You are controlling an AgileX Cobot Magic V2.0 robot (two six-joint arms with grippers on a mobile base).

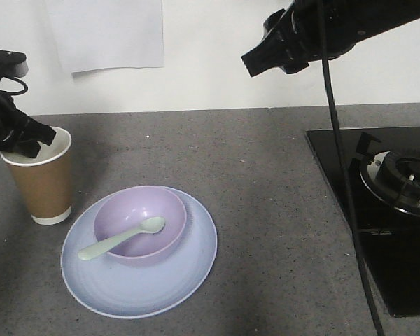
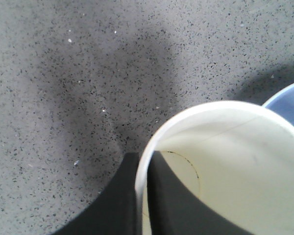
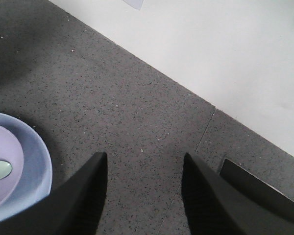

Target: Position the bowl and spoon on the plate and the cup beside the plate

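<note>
cup (image 1: 40,180) near bench's left edge, just beside plate (image 1: 189,269) | left claw (image 1: 29,140) pinching its rim; light, thin, crushable: grip gently | right claw (image 3: 143,193) spread, empty | bowl (image 1: 143,217), spoon (image 1: 122,238) on plate

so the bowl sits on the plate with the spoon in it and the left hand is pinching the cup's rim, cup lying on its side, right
Not quite: the cup stands upright beside the plate, as the exterior front view shows. The rest holds: bowl on plate, spoon in it, left hand on the rim.
</note>
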